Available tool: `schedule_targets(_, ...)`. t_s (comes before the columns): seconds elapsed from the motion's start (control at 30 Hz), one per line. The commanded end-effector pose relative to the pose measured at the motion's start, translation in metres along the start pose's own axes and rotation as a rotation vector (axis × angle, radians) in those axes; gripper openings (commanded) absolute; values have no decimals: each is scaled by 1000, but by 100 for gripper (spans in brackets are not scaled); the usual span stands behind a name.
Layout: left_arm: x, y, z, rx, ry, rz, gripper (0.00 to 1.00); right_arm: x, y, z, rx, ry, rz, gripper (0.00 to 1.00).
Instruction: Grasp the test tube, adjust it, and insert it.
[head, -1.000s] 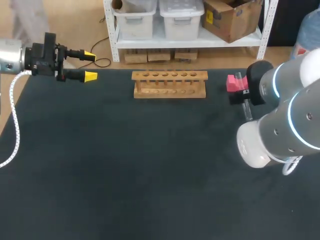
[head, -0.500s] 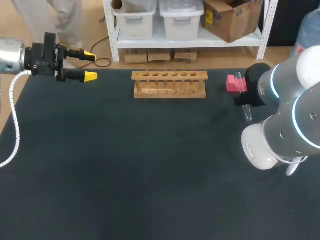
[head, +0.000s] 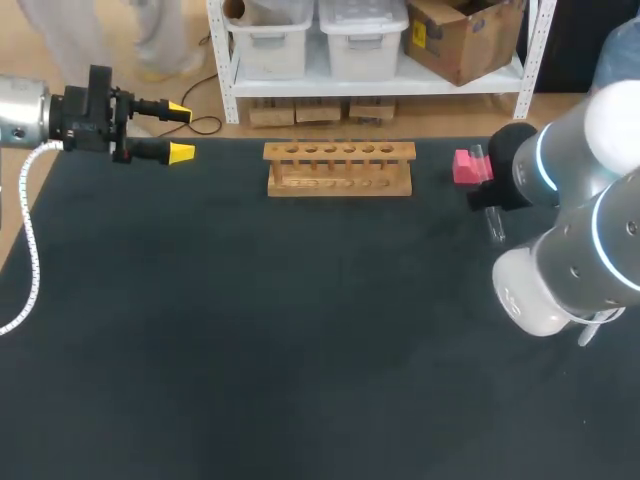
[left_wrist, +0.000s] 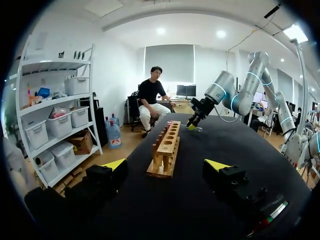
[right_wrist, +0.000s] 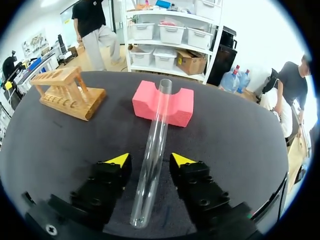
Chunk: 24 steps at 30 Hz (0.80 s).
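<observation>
Surface: dark table (head: 300, 330), shelving beyond its far edge.

Item 1, test tube (right_wrist: 152, 150): clear glass, lying at the far right of the table. Its open end is propped in the notch of the pink foam block (right_wrist: 162, 104) and its rounded end rests on the table, nearer the robot.

Item 2, right gripper (right_wrist: 150, 159): straddles the tube about mid-length, one yellow-tipped finger on each side. Thin gaps show on both sides, so the fingers look spread and not yet clamped.

Item 3, wooden rack (head: 339, 168): far centre, left of the block, with its row of holes unfilled.

Item 4, left gripper (head: 180, 131): far left corner, fingers apart, holding nothing, well away from the rack.

Change over the last second: the right arm's elbow has swung out to the right and the wrist has settled over the tube. The tube, block, rack and left arm have not shifted.

Reading: alignment looks complete. Closing on the tube is probably the next step, and lifting, reorienting and insertion remain.
</observation>
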<state>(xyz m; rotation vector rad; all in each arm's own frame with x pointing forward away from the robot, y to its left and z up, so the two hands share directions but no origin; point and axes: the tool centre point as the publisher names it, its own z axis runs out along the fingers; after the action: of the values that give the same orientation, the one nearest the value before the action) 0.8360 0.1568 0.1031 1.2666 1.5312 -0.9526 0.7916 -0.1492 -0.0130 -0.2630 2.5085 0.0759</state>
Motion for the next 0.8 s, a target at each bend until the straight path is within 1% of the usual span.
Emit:
schedule_targets(0.03,1,1,0,1,-2,2,100,-1,-3,4,1,8,4,45)
schedule_targets(0.33,1,1,0,1,-2,2,100,2,-6,5,4,17,17,29)
schedule_targets(0.37,1,1,0,1,-2,2,100,2,-6,5,5,18,19,23)
schedule_targets(0.43,1,1,0,1,-2,2,100,3,-6,5,5,18,21,19)
schedule_targets(0.47,1,1,0,1,-2,2,100,3,-6,4,6,19,22,13)
schedule_targets(0.6,1,1,0,1,-2,2,100,3,-6,3,11,19,27,0)
schedule_targets(0.8,1,1,0,1,-2,2,100,4,-5,-3,27,17,49,0)
